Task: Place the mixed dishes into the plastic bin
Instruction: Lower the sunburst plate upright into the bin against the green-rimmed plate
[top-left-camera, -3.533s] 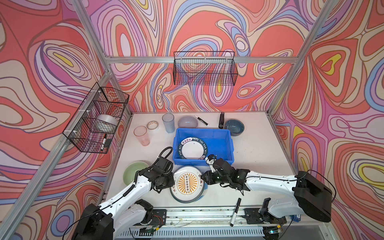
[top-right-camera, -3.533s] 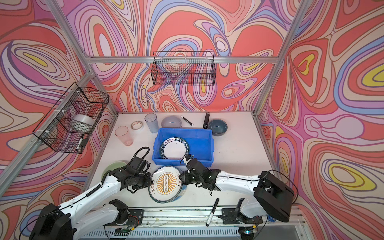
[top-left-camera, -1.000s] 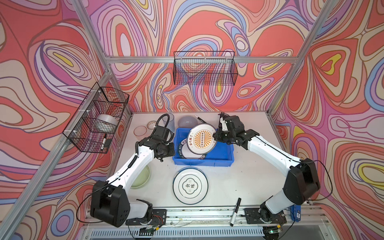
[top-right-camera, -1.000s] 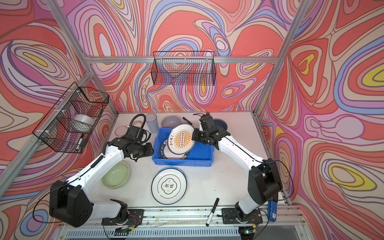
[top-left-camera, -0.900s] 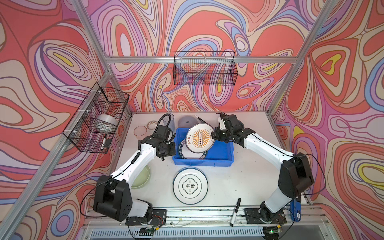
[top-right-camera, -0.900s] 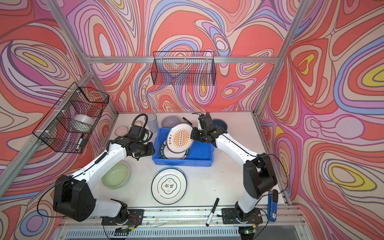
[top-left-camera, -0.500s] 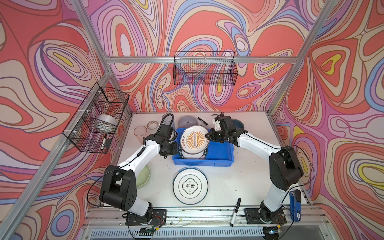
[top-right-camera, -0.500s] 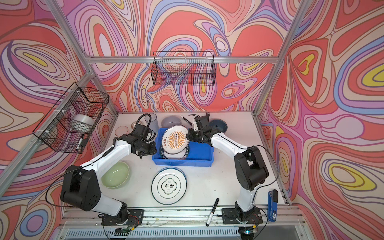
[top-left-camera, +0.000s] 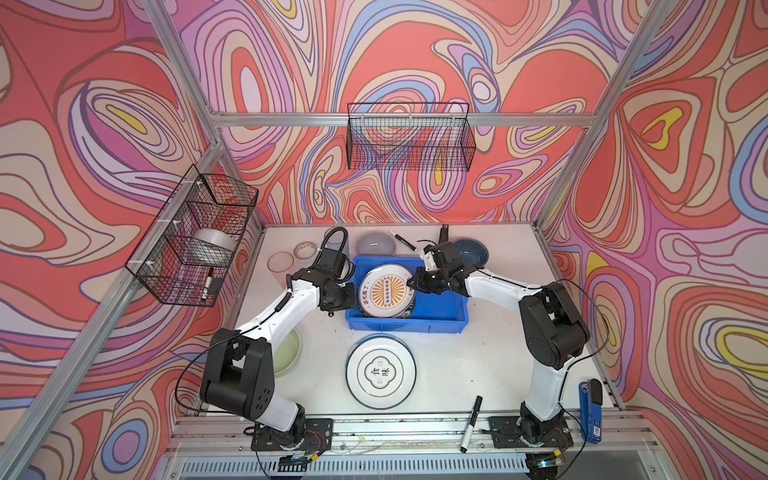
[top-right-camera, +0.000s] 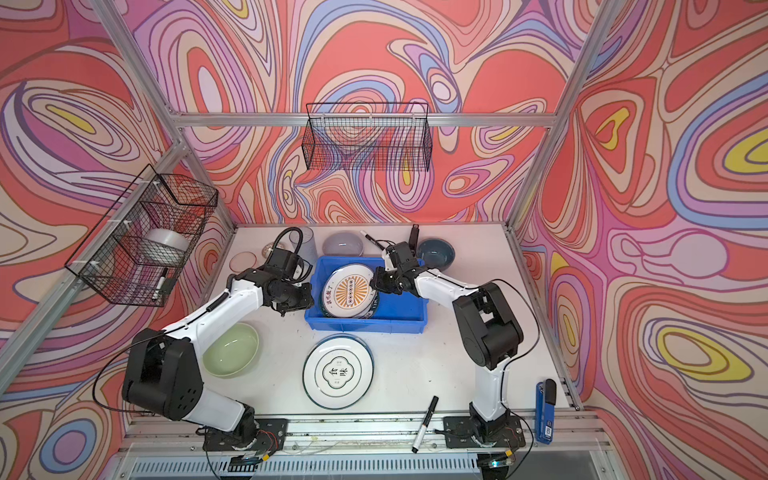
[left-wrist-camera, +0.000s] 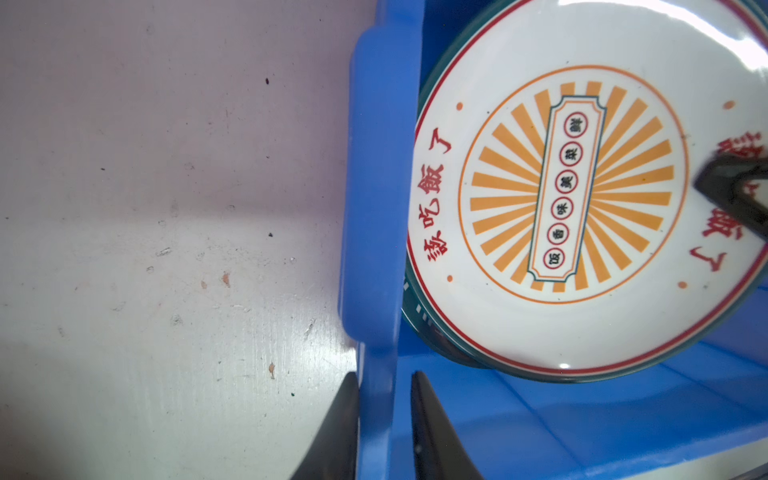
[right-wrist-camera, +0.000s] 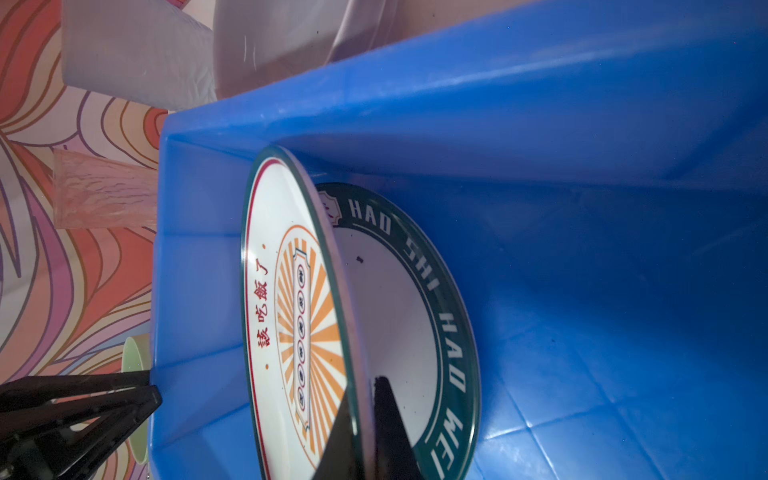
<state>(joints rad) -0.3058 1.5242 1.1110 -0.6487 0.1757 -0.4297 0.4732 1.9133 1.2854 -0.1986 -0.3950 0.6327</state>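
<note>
Nearest me, the white plate (top-left-camera: 381, 371) lies outside the blue bin (top-left-camera: 407, 326). Inside, my right gripper (top-left-camera: 412, 283) pinches the sunburst plate (top-left-camera: 386, 292) — tilted over the lettered plate (right-wrist-camera: 451, 328). My left gripper (left-wrist-camera: 384, 374) straddles the bin's wall — squeezing or not, I cannot tell.

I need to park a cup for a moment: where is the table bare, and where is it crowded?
Bare table: right of the plastic bin, and between the front plate and the right arm's base. The bin's floor right of the sunburst plate is free. Crowded: the back edge, with pink tumbler, tape roll, lavender bowl, dark blue bowl.
</note>
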